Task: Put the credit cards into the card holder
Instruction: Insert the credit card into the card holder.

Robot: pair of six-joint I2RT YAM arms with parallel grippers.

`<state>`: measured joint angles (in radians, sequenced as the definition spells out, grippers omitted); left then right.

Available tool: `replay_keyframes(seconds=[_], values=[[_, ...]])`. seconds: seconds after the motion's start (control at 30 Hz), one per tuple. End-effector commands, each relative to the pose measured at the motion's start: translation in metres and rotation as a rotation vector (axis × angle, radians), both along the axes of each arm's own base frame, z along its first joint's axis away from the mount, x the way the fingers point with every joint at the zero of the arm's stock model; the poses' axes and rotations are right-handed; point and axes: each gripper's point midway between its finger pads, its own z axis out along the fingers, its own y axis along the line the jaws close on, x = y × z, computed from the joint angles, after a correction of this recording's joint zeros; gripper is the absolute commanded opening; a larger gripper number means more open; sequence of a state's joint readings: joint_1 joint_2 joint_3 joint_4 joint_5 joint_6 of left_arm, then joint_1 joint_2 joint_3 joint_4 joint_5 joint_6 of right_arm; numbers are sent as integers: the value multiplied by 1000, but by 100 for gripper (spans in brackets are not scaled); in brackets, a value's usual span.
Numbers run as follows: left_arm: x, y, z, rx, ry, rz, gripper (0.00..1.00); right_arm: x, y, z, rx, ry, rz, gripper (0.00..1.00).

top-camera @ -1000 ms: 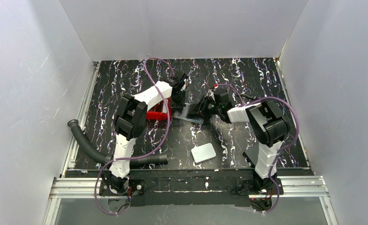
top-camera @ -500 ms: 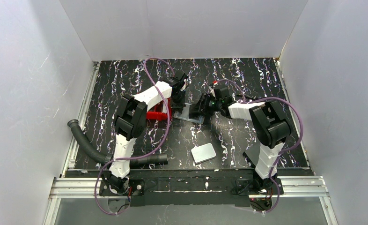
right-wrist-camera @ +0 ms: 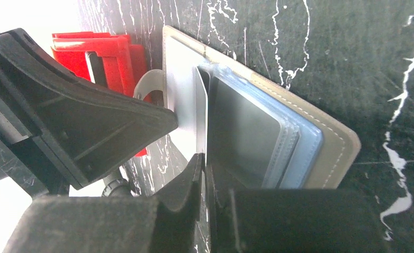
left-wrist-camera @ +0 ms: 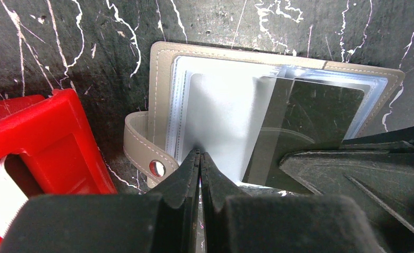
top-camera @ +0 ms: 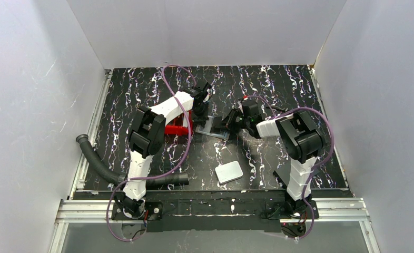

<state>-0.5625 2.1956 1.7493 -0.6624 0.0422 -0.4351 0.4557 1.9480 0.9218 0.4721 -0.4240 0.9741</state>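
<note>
Pinching a credit card mid-frame, my right tool held it over the card holder. My left tool was pinched shut.

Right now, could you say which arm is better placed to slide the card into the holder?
Right: the right gripper grips the credit card over the card holder; the left gripper pins the holder.

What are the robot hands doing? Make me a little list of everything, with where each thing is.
left gripper: shut, tips on the clear sleeves of the card holder
right gripper: shut on a card
card: tilted over the open card holder; cannot tell if it is in a sleeve
red tray: beside the card holder
white slab: alone, nearer the arm bases
</note>
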Motion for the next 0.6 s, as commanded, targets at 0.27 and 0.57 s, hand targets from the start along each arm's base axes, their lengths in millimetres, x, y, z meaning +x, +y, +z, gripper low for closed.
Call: replay_keyframes(seconds=[0.27,0.57], values=[[-16,2,3,7,34,-19,1,-4,9,-16,-52,-19,-42,31],[-18,4,4,8,26,-31,1,-12,-16,-18,-280,-37,47,60]])
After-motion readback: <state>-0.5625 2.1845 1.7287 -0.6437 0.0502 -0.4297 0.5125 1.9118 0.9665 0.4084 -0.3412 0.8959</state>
